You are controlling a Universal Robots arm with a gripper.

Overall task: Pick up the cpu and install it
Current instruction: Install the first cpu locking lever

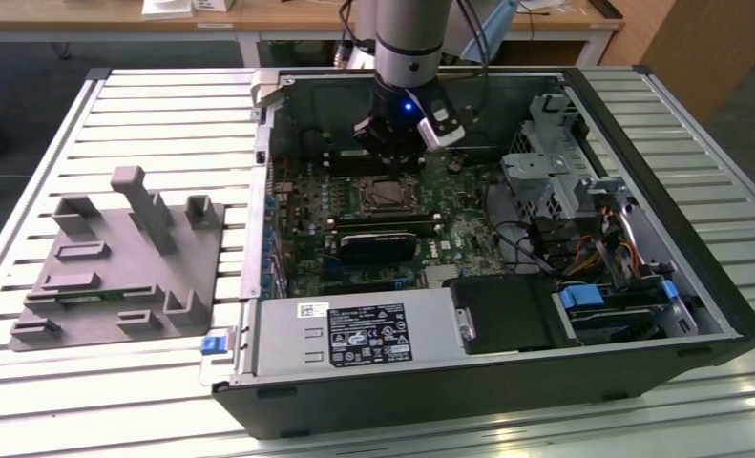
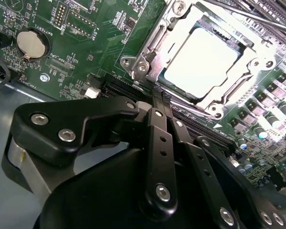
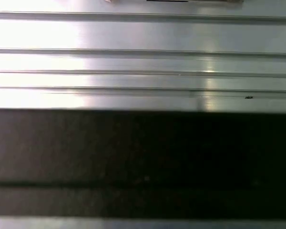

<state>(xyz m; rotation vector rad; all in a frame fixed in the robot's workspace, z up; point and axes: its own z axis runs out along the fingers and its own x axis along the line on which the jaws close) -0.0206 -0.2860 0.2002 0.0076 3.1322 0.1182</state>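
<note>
cpu (image 2: 206,61) sits flat in socket (image 2: 200,57), just ahead of and below gripper (image 2: 157,102); fingers together, gripping nothing

Workshop — slatted bench (image 1: 122,401), open computer (image 1: 479,248)

You are looking at a slatted metal table (image 1: 72,401) gleaming under bright overhead light. Beyond its far edge, wooden desks (image 1: 288,19) are standing on a dark floor (image 1: 21,95).
</note>
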